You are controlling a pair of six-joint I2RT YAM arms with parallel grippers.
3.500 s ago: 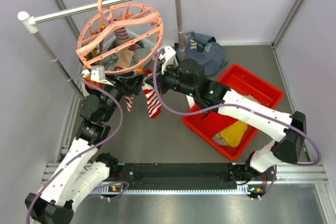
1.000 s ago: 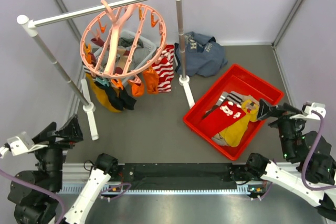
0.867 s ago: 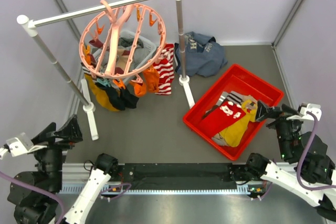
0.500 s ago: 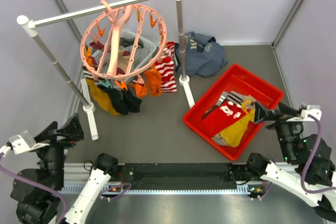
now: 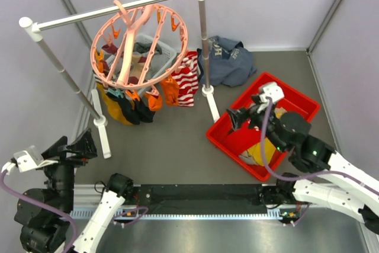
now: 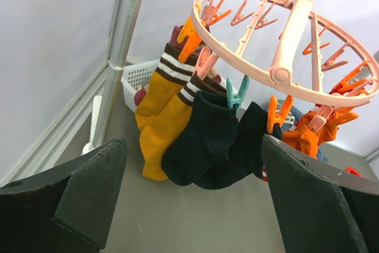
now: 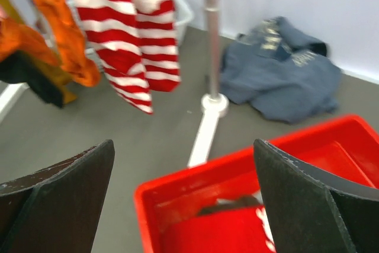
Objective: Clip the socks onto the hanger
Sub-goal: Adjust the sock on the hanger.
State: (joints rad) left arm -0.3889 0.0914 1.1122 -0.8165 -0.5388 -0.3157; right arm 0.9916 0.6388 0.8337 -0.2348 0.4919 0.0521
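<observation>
The left fingers point(image 6: 77, 188) are spread wide and empty; their wrist view shows yellow and dark socks point(image 6: 207, 140) clipped under the pink hanger point(image 6: 278, 75) at 12 o'clock. The right fingers point(image 7: 308, 194), also apart and empty, hover over a red bin point(image 7: 195, 197), striped socks point(image 7: 133, 51) hanging at 11 o'clock. The top view alone shows a yellow sock point(image 5: 256, 153) in that bin.

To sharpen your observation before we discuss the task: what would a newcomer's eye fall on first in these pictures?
First, the salmon-pink ring hanger hanging from the white rail at the back left, with socks clipped beneath it: mustard, dark, orange and red-and-white striped. Next, the bright red bin at the right, holding more clothing, with the right hand open over its left side.
</observation>
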